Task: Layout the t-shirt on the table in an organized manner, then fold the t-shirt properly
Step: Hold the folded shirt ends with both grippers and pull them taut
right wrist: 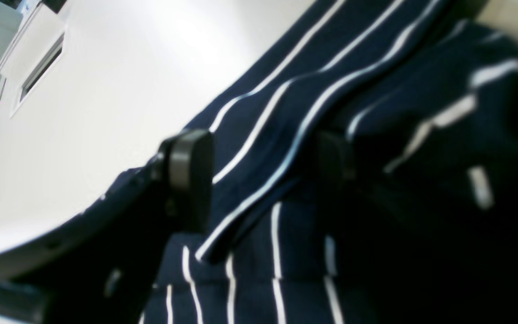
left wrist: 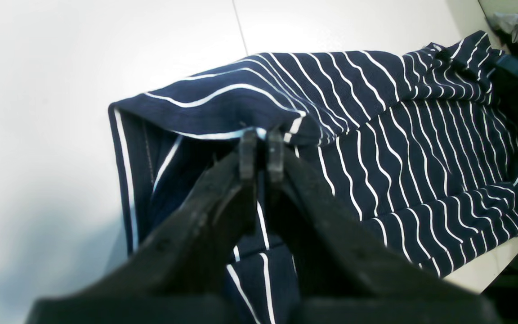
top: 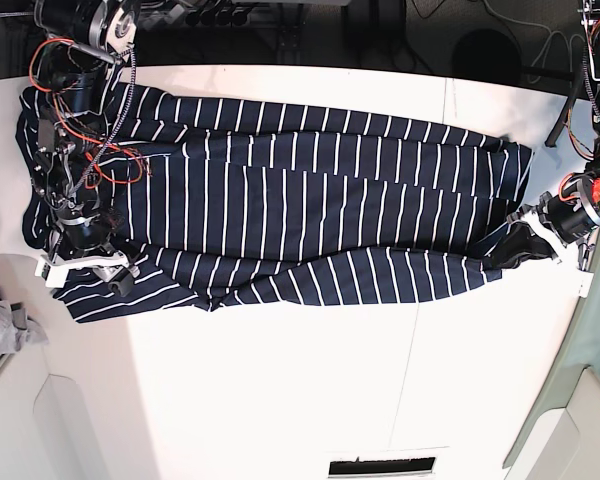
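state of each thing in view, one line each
t-shirt: spread lengthwise on the table, front long edge folded over, wrinkled
left end effector: shut on the t-shirt, pinching its edge
right end effector: open, straddling a fold of the t-shirt
grey cloth: crumpled at the table edge

The t-shirt (top: 300, 215) is lying stretched sideways across the far half of the worktop (top: 280, 390). The left claw (top: 525, 243) is sitting at its right end, the right claw (top: 108, 275) over its left end, and a cloth (top: 2, 330) is lying beyond the worktop's left edge.
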{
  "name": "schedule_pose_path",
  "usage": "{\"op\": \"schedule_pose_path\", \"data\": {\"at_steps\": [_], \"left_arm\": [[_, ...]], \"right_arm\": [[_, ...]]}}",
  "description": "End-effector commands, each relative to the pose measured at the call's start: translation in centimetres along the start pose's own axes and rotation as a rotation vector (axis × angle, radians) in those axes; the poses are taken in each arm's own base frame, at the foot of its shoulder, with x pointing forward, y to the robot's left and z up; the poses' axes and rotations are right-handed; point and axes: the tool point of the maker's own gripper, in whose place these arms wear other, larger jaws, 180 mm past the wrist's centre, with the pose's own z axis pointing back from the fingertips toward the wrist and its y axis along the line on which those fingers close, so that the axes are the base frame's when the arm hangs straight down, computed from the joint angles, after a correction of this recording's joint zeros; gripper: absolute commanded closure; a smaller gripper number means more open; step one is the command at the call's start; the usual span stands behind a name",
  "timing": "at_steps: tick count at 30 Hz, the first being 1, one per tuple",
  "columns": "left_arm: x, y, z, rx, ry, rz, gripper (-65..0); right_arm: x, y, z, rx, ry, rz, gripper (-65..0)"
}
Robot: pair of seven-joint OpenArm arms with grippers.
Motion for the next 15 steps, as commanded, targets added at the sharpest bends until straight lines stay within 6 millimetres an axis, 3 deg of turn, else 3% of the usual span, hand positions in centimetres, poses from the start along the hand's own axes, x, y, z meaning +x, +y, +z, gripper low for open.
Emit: {"op": "schedule_pose_path", "data": {"at_steps": [1,3,6,9,11,15], "left_arm": [[2.4,0.0,0.5,-0.009,-0.060,-0.029,0.0],[2.3,0.0,0.5,-0.009,-0.059,-0.029,0.0],[2.3,0.0,0.5,-0.009,-0.059,-0.029,0.0],[2.3,0.0,0.5,-0.009,-0.059,-0.029,0.0],[2.4,0.0,0.5,-0.009,-0.060,-0.029,0.0],[2.4,0.1,0.6,-0.008,-0.060,-0.030,0.0]], "right_arm": [[2.3,0.7,-0.3,0.022,-0.061,0.008,-34.0],[2.5,0.3,-0.3,-0.001,-0.072,0.024,-31.1],[2.5,-0.2,-0.4,-0.029,-0.079,0.039,-18.0],[2.5,0.0,-0.5,-0.021,-0.084,0.068,-10.5],[2.8,0.2,-0.7,-0.024,-0.084,0.134,-2.0],[3.9,0.8,-1.2,-0.026,-0.088,0.206,0.0]]}}
